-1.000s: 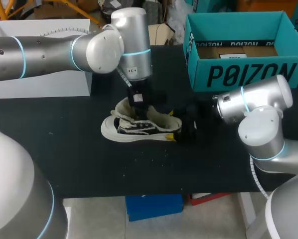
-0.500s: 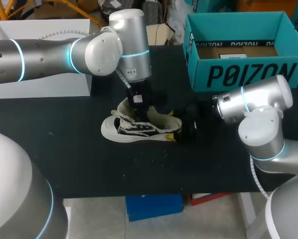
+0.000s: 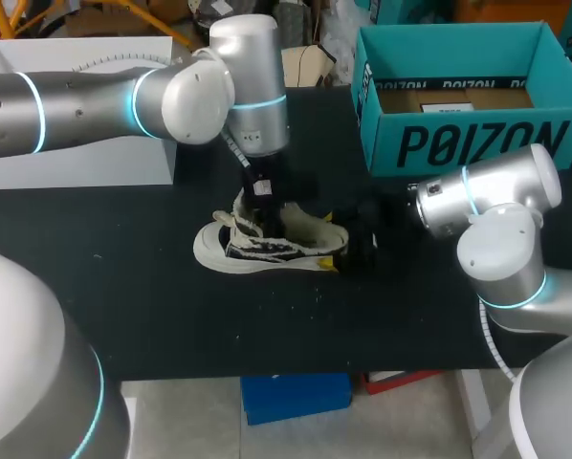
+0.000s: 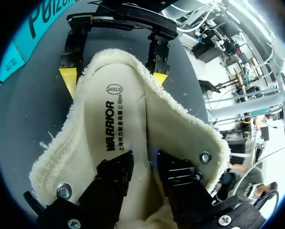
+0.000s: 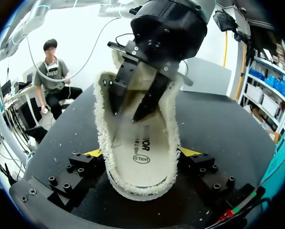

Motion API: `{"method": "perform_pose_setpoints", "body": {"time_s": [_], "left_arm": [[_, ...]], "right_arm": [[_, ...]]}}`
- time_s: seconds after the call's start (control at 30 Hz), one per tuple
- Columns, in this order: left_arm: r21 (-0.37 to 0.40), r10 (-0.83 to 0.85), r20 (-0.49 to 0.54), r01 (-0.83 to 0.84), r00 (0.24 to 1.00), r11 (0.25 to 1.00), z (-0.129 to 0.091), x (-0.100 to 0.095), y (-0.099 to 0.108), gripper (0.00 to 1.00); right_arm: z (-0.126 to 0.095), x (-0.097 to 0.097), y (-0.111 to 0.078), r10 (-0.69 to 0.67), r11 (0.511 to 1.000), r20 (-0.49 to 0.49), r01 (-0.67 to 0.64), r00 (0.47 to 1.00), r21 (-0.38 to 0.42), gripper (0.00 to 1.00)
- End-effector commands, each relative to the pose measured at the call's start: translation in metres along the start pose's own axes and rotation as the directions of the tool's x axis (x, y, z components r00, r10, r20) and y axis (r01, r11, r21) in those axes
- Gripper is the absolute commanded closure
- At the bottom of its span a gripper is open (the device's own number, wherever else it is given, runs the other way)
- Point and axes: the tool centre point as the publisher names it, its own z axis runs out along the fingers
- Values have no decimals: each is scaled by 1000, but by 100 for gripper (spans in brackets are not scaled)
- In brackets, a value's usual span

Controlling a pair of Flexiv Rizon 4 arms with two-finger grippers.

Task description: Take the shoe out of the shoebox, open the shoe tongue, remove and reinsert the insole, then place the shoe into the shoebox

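A low black-and-white shoe (image 3: 267, 247) with a cream fleece lining lies on the black table, toe to the left. My left gripper (image 3: 264, 212) points down at a slant into its mouth. Its black fingers (image 4: 115, 174) stand slightly apart and open over the printed insole (image 4: 113, 129), holding nothing. The right wrist view shows the same fingers (image 5: 117, 93) spread above the insole (image 5: 141, 148). My right gripper (image 5: 141, 152) clasps the heel, one yellow tip against each side of the fleece rim. The teal shoebox (image 3: 468, 143) stands open at the back right.
A white box (image 3: 76, 143) sits at the back left, under my left arm. The right arm's elbow (image 3: 501, 244) hangs over the table's right edge. Bare black table lies in front of the shoe.
The left gripper's fingers have parted inside the shoe, and the fleece flap beside them has drawn in a little. The right gripper and the shoe have stayed in place.
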Motion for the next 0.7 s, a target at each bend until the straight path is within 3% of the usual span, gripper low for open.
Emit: {"method": "perform_pose_setpoints", "body": {"time_s": [0.03,0.17,0.4,0.63,0.7], "left_arm": [[-101,-4,80,12,997,995,2,9,-6,64],[-205,-1,180,39,984,978,2,12,-8,64],[-308,37,292,58,956,950,12,8,-5,66],[-342,100,382,40,919,939,26,0,6,64],[-344,122,407,28,905,939,29,-3,11,67]], "right_arm": [[0,-2,-3,2,1000,1,-2,1000,1,100],[0,-2,-3,2,1000,1,-2,1000,1,100],[0,-2,-3,2,1000,1,-2,1000,1,100],[0,-2,-3,2,1000,1,-2,1000,1,100],[0,-2,-3,2,1000,1,-2,1000,1,100]]}}
